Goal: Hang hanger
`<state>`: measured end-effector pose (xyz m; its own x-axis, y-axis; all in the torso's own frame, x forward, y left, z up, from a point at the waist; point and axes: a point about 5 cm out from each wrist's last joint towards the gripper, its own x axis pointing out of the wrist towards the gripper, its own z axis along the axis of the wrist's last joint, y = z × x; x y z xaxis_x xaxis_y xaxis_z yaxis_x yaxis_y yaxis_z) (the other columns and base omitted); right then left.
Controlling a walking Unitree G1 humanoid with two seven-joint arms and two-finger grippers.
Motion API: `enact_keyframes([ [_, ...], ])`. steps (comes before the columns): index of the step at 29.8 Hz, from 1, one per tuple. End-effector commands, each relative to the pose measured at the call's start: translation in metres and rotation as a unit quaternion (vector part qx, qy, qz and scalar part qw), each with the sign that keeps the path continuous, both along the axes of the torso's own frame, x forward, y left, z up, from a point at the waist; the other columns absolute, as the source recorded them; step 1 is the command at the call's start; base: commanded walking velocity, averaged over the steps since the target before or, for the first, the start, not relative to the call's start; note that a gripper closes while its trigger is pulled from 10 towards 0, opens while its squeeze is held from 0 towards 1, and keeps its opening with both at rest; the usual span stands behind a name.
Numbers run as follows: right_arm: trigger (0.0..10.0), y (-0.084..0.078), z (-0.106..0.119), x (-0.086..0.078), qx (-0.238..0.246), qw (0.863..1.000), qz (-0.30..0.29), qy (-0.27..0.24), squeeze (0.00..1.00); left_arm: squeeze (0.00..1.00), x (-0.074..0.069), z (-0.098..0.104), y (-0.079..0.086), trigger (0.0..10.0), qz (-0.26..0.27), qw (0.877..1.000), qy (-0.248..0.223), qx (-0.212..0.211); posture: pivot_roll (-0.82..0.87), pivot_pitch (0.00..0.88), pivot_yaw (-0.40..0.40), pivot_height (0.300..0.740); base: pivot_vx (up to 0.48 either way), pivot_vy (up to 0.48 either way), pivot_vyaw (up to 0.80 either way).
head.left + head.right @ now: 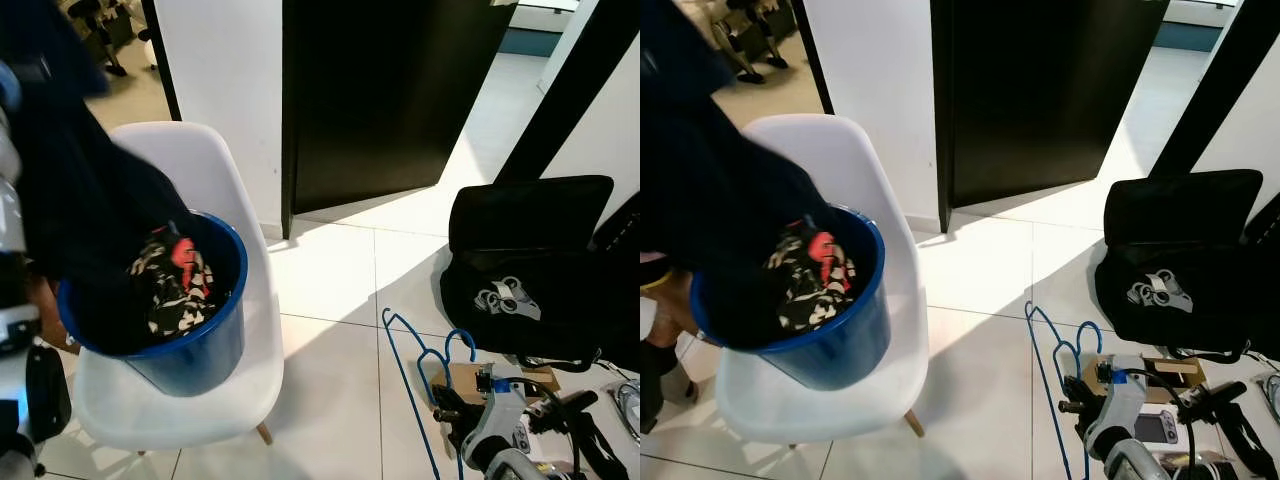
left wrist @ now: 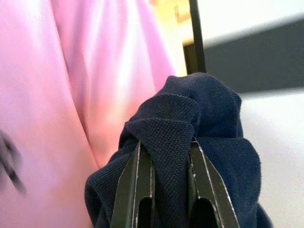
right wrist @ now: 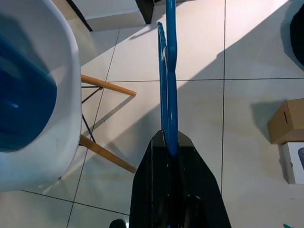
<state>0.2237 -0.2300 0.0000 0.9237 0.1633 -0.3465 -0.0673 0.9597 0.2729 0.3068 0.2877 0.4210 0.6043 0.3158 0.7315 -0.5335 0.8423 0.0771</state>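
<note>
While my left gripper (image 2: 164,156) pinches the navy shirt (image 1: 70,190) above the bucket (image 1: 190,350) and my right gripper (image 3: 170,142) clamps the blue hanger (image 1: 405,375) low over the tiles, I judge I should feed the hanger's tip into the collar slowly.

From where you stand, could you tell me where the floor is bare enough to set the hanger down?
Bare tile lies between the white chair and the blue hanger, running up to the dark door. Around the black bag and cardboard box it is crowded.
</note>
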Motion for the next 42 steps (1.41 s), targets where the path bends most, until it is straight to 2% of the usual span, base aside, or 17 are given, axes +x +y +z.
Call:
enact_keyframes([
  [1,10.0,0.001,-0.003,-0.003,0.003,1.000,-0.001,0.009,0.00,0.00,-0.017,0.024,-0.008,0.0,0.019,0.997,-0.056,0.048,-0.04,0.113,-0.038,0.740,0.000,0.000,0.00],
  [13,10.0,0.000,-0.005,-0.002,0.006,1.000,-0.006,0.012,0.00,0.00,-0.020,0.030,-0.025,0.0,0.036,0.992,-0.076,0.098,-0.04,0.114,-0.035,0.740,0.000,0.000,0.00],
  [15,10.0,-0.001,-0.007,-0.002,0.007,1.000,-0.008,0.016,0.00,0.00,-0.001,0.007,-0.038,0.0,-0.014,0.996,-0.028,0.084,-0.04,0.114,-0.033,0.740,0.000,0.000,0.00],
  [19,10.0,-0.001,-0.008,-0.002,0.007,1.000,-0.010,0.017,0.00,0.00,0.013,-0.014,-0.054,0.0,-0.077,0.995,0.009,0.055,-0.04,0.115,-0.032,0.740,0.000,0.000,0.00],
  [21,10.0,-0.002,-0.009,-0.002,0.008,1.000,-0.011,0.019,0.00,0.00,0.025,-0.041,-0.088,0.0,-0.175,0.981,0.055,0.070,-0.04,0.117,-0.032,0.740,0.000,0.000,0.00],
  [23,10.0,-0.002,-0.009,-0.002,0.008,1.000,-0.011,0.019,0.00,0.00,0.025,-0.041,-0.088,0.0,-0.175,0.981,0.055,0.070,-0.04,0.117,-0.032,0.740,0.000,0.000,0.00],
  [26,10.0,-0.003,-0.010,-0.002,0.009,1.000,-0.013,0.021,0.00,0.00,0.027,-0.070,-0.132,0.0,-0.311,0.942,0.102,0.071,-0.04,0.117,-0.032,0.740,0.000,0.000,0.00],
  [27,10.0,-0.003,-0.010,-0.002,0.009,1.000,-0.013,0.021,0.00,0.00,0.027,-0.070,-0.132,0.0,-0.311,0.942,0.102,0.071,-0.04,0.117,-0.032,0.740,0.000,0.000,0.00],
  [29,10.0,-0.003,-0.011,-0.002,0.010,1.000,-0.013,0.022,0.00,0.00,0.024,-0.081,-0.152,0.0,-0.388,0.912,0.123,0.054,-0.04,0.117,-0.032,0.740,0.000,0.000,0.00],
  [30,10.0,-0.003,-0.011,-0.002,0.010,1.000,-0.013,0.022,0.00,0.00,0.024,-0.081,-0.152,0.0,-0.388,0.912,0.123,0.054,-0.04,0.117,-0.032,0.740,0.000,0.000,0.00],
  [31,10.0,-0.004,-0.011,-0.002,0.011,1.000,-0.013,0.022,0.00,0.00,0.021,-0.085,-0.163,0.2,-0.431,0.891,0.131,0.051,-0.04,0.117,-0.032,0.740,0.000,0.000,0.00],
  [32,10.0,-0.004,-0.011,-0.002,0.011,1.000,-0.013,0.022,0.00,0.00,0.021,-0.085,-0.163,0.2,-0.431,0.891,0.131,0.051,-0.04,0.117,-0.032,0.740,0.000,0.000,0.00],
  [35,10.0,-0.003,-0.011,-0.002,0.013,1.000,-0.014,0.022,0.00,0.00,0.003,-0.095,-0.192,0.6,-0.562,0.813,0.150,0.029,-0.04,0.123,-0.028,0.740,0.000,0.000,0.00],
  [37,10.0,-0.003,-0.011,-0.002,0.013,1.000,-0.014,0.022,0.00,0.00,0.003,-0.095,-0.192,0.6,-0.562,0.813,0.150,0.029,-0.04,0.123,-0.028,0.740,0.000,0.000,0.00],
  [38,10.0,-0.003,-0.012,-0.002,0.014,1.000,-0.015,0.022,0.00,0.00,-0.003,-0.100,-0.199,1.1,-0.589,0.790,0.165,0.039,-0.04,0.124,-0.027,0.740,0.000,0.000,0.00],
  [41,10.0,-0.003,-0.012,-0.002,0.015,1.000,-0.015,0.022,0.00,0.00,-0.007,-0.108,-0.202,0.9,-0.606,0.771,0.188,0.052,-0.04,0.124,-0.027,0.740,0.000,0.000,0.00],
  [42,10.0,-0.004,-0.012,-0.002,0.016,0.999,-0.016,0.023,0.00,0.00,-0.009,-0.116,-0.203,2.0,-0.610,0.760,0.212,0.065,-0.04,0.126,-0.026,0.740,0.000,0.000,0.00],
])
